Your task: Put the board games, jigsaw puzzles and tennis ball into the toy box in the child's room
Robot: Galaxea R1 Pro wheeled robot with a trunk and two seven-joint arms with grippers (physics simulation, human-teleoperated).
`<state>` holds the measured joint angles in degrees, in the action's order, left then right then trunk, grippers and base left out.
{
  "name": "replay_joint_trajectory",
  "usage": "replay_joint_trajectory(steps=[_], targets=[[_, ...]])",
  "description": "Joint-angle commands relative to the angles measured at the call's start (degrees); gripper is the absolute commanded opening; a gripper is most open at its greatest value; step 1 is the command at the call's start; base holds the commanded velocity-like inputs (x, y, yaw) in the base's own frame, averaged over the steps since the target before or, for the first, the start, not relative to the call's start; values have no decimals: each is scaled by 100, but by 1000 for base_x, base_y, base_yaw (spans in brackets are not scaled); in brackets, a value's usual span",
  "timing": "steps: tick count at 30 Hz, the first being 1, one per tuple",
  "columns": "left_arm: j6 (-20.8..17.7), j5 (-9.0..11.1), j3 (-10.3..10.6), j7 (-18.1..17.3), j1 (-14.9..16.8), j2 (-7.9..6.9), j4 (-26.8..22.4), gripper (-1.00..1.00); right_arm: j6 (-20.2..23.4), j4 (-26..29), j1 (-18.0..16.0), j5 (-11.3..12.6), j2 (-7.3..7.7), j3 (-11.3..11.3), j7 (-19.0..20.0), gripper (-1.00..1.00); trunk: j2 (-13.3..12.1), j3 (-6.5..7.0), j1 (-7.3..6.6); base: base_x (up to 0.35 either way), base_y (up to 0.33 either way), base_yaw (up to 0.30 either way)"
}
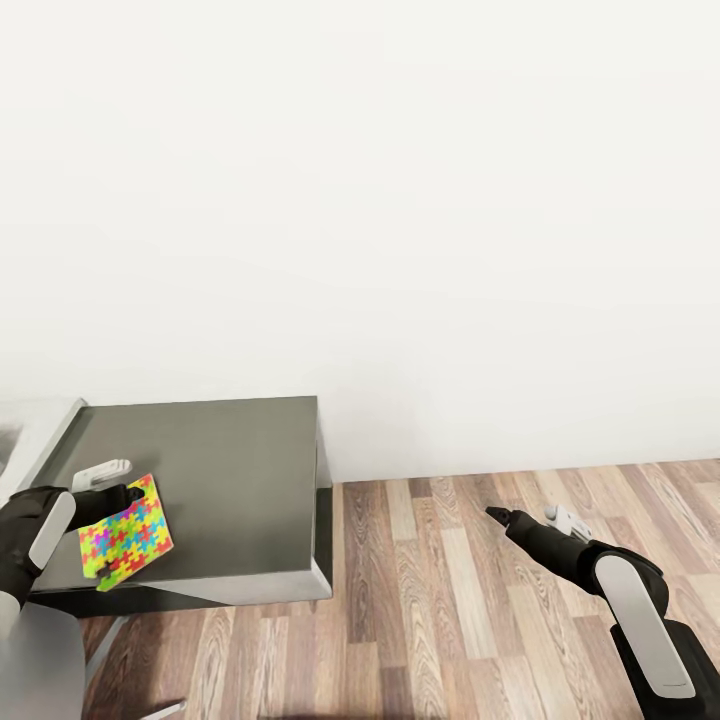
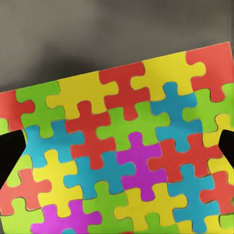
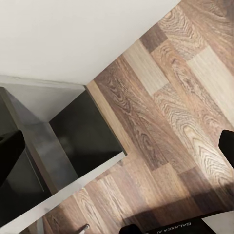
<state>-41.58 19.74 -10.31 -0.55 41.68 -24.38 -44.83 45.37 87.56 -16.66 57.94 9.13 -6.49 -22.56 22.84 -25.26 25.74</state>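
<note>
So a jigsaw puzzle [image 1: 127,541] is lying beneath the open left gripper [image 1: 128,497], and it's resting on the near left part of a dark grey cabinet [image 1: 220,470]. In the left wrist view the puzzle sheet [image 2: 122,151] is being seen up close: red, yellow, green, blue and purple pieces, with the dark cabinet top behind it and the black fingertips [image 2: 9,148] being held wide apart over the sheet.

The right gripper [image 1: 497,514] is being held out over the wood plank floor [image 1: 450,600], well apart from the cabinet, with nothing being carried in it. Its jaws are being kept spread wide, going by the right wrist view, where a dark fingertip [image 3: 9,151] is being shown at each side with floor and the cabinet's corner [image 3: 83,141] in between.

A plain white wall [image 1: 400,200] is being faced behind all of it. At the far left edge of the head view, a bit of pale grey surface [image 1: 30,430] is being shown next to the cabinet; what it belongs to can't really be told.
</note>
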Motion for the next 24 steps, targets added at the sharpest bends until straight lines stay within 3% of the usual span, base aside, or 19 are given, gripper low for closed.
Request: replay_joint_trajectory(steps=[1,15,24], targets=[[-34,74,-6,-15,-2,4,114,100,15,7,-4,60,1,-2,-56,100,8,-10,4,0,-9,0],[-39,114,-74,-79,-2,-24,85,100,15,7,-4,60,1,-2,-56,100,8,-10,4,-8,-1,0],[-178,85,-93,-1198,-9,-152,54,100,15,7,-6,60,1,-2,-56,100,8,-10,4,0,0,0]])
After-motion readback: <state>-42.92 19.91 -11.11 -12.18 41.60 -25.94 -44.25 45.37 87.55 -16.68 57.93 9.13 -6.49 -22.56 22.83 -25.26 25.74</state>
